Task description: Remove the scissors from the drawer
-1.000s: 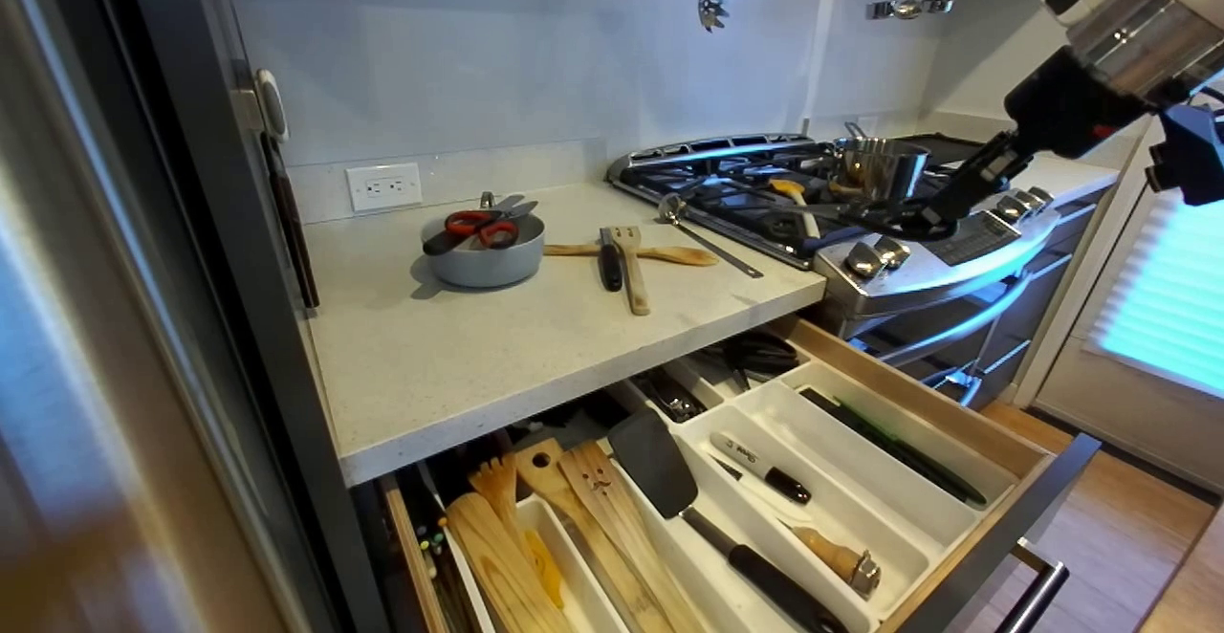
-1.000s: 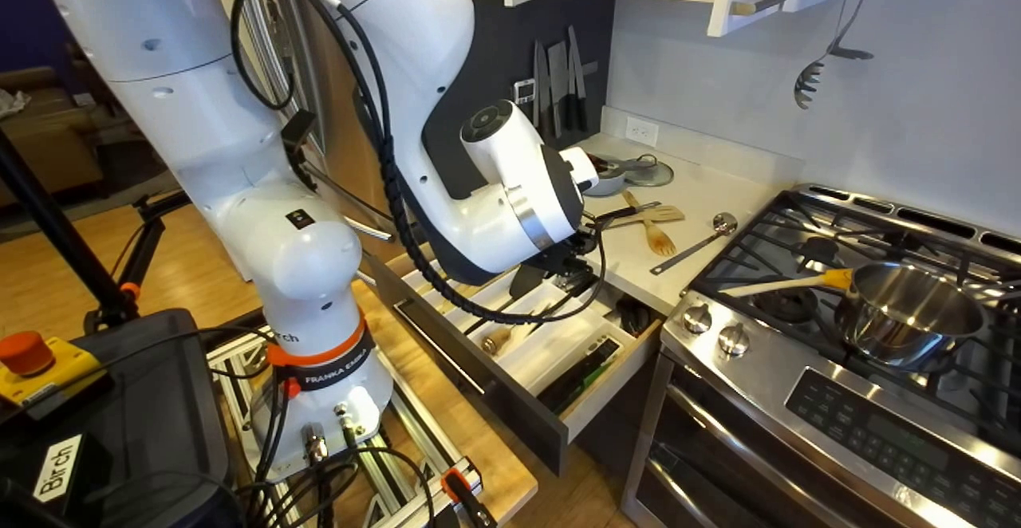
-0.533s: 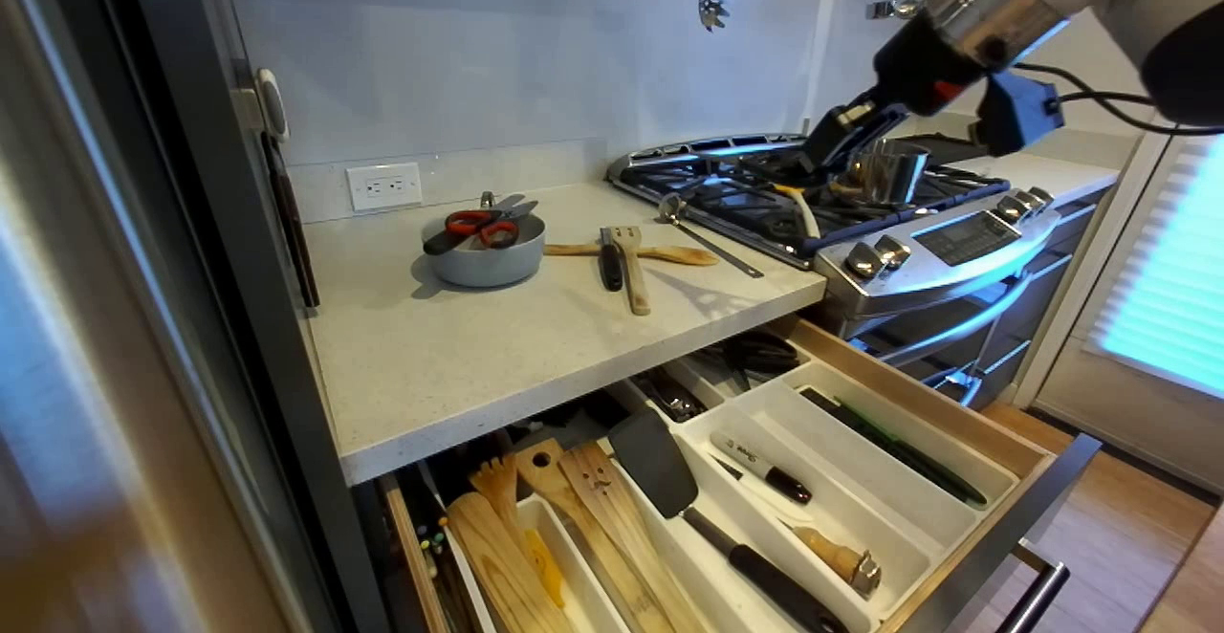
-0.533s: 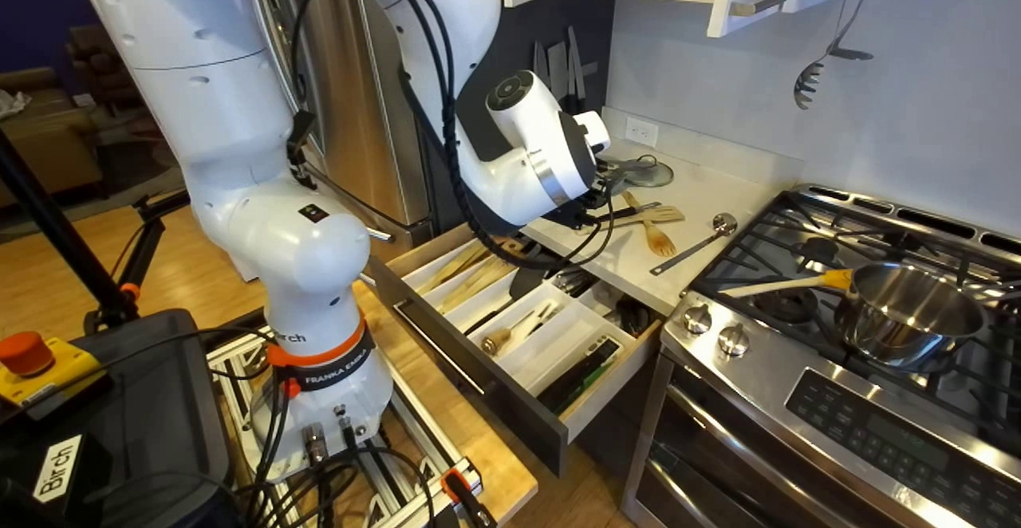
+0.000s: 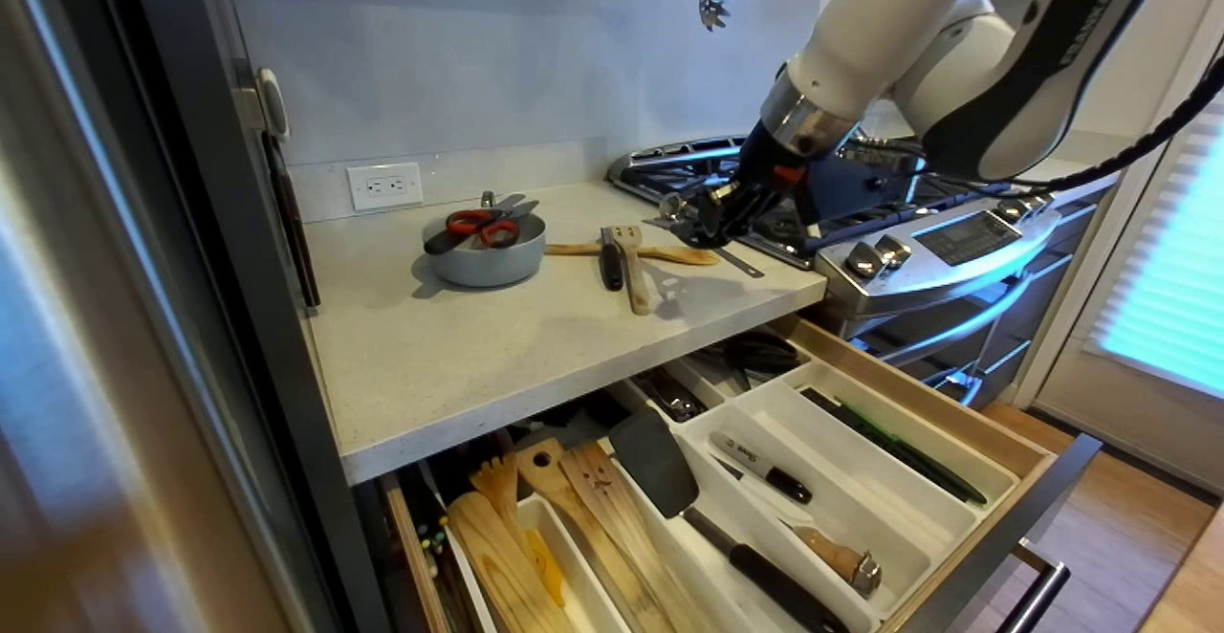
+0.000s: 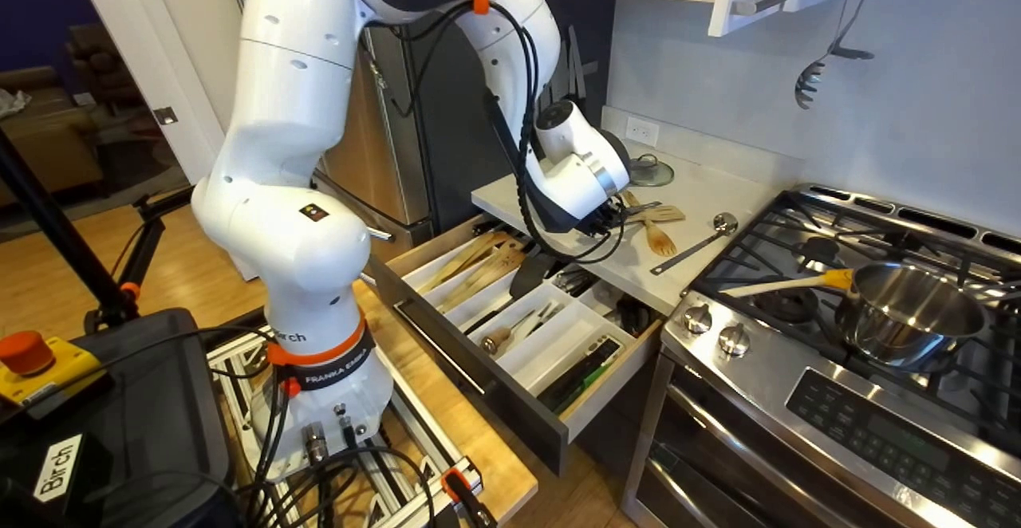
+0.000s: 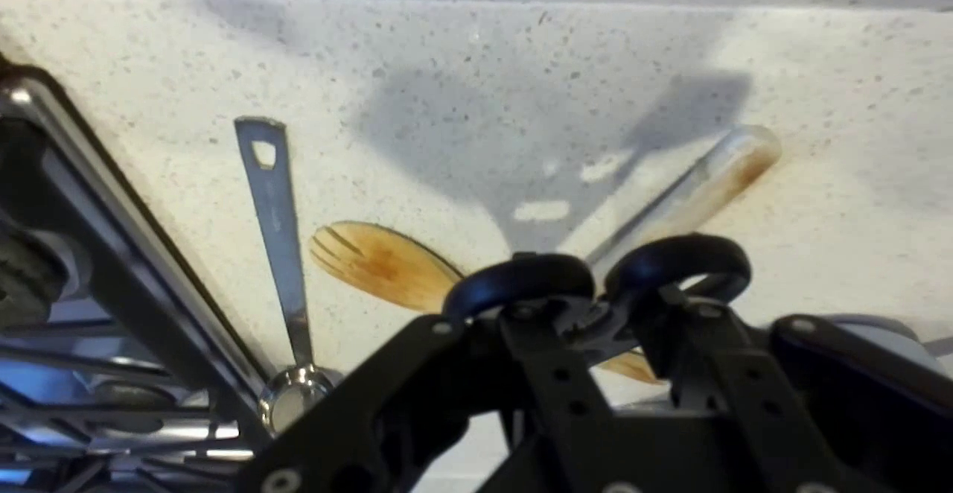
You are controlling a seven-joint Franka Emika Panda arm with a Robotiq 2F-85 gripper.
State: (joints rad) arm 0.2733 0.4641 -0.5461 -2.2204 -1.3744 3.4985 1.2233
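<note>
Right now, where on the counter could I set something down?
Bare counter stretches from the grey pot to the front edge over the drawer. Toward the stove it's crowded: crossed wooden utensils, a ladle, and the fingers holding black-handled scissors above.

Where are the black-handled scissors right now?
The scissors are just right of centre in the wrist view, held in the tool above the counter, right of the metal spoon.

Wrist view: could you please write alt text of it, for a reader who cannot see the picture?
The gripper holds black-handled scissors above a pale speckled counter. On the counter lie wooden utensils and a long-handled metal spoon, with part of the stove at the left.
</note>
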